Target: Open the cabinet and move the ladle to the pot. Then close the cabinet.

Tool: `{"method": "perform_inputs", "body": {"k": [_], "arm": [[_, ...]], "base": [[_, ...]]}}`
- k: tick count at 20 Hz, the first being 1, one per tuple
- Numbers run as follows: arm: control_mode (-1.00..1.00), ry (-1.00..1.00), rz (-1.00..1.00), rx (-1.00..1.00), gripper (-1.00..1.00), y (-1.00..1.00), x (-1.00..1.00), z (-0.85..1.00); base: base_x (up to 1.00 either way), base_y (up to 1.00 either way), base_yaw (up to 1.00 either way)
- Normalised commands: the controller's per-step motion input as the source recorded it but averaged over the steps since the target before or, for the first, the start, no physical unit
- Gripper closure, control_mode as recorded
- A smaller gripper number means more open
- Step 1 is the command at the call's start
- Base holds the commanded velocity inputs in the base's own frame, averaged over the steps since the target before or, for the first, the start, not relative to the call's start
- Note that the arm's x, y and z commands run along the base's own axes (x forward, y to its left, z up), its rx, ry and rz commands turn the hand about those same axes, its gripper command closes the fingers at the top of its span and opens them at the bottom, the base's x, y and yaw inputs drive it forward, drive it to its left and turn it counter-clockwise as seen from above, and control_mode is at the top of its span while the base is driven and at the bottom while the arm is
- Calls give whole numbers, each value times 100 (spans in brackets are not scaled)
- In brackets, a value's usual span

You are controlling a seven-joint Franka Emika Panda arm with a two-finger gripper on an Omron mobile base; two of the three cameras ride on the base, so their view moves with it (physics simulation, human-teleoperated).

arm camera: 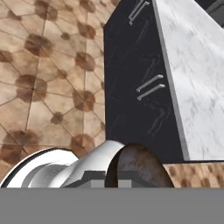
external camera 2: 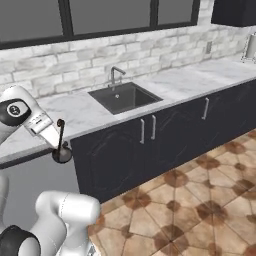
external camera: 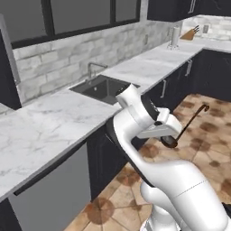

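**Dark ladle in the claw, carried clear of the counter**

Dark and slim, the ladle [external camera: 187,126] hangs in the gripper [external camera: 168,135], whose fingers are pressed together on it close to the round bowl; the long handle slants up and away to its hooked end, out over the tiled floor [external camera: 203,135]. It sits in front of the black under-counter cabinets [external camera 2: 165,135], near the sink [external camera 2: 125,97], off the marble counter [external camera: 49,126].

The step in hand looks like the carry toward the pot. Doing it well probably means holding the pinch firm, since a grip so near the bowl leaves a long free handle that could swing or twist. That hooked end should be kept clear of the counter edge and cabinet fronts while the base turns.

From the left base view the whole handle and hook read plainly against the floor. The right base view instead shows the ladle [external camera 2: 61,145] nearly upright, bowl lowest, just before the counter edge. The hand view gives only a rusty-brown rounded surface at the bottom, probably the bowl [arm camera: 138,168], with cabinet handles [arm camera: 151,86] beyond.
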Motion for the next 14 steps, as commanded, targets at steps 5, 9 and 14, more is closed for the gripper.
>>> {"method": "perform_inputs", "body": {"k": [5,9,14], "arm": [[100,0,0,0,100,0,0,0],[100,0,0,0,100,0,0,0],[100,0,0,0,100,0,0,0]], "base": [[11,-36,-38],[23,-35,-38],[22,-33,-36]]}}
